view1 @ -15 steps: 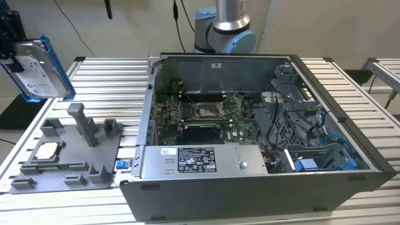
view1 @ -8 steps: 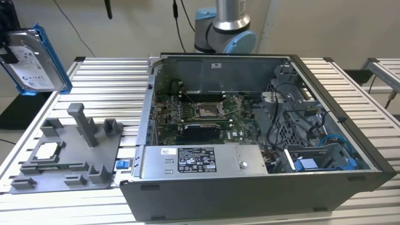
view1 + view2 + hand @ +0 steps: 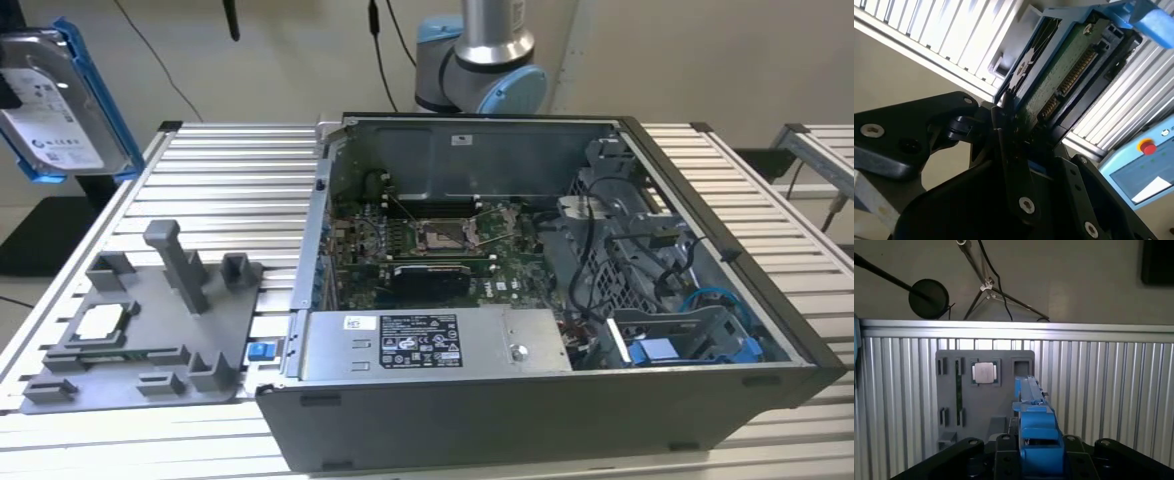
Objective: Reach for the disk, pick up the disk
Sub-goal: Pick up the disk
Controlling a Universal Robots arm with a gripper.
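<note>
The disk (image 3: 56, 105), a silver hard drive with a white label and a blue bracket, hangs in the air beyond the table's corner, at the top of the exterior view's left. My gripper (image 3: 1019, 145) is shut on it, its black fingers (image 3: 1013, 165) clamping the drive's left end. The second wrist view shows the drive's green circuit board and connector (image 3: 1064, 70) rising out of the jaws. In the first wrist view the disk (image 3: 1036, 427) stands edge-on in my gripper (image 3: 1036, 455), well above the ribbed table.
A grey fixture plate (image 3: 134, 335) with upright posts lies on the exterior view's left, holding a small square chip (image 3: 100, 322). The open computer case (image 3: 534, 280) takes up the middle and right, with a grey labelled box (image 3: 427, 342) at its front. The robot base (image 3: 481, 60) stands behind it.
</note>
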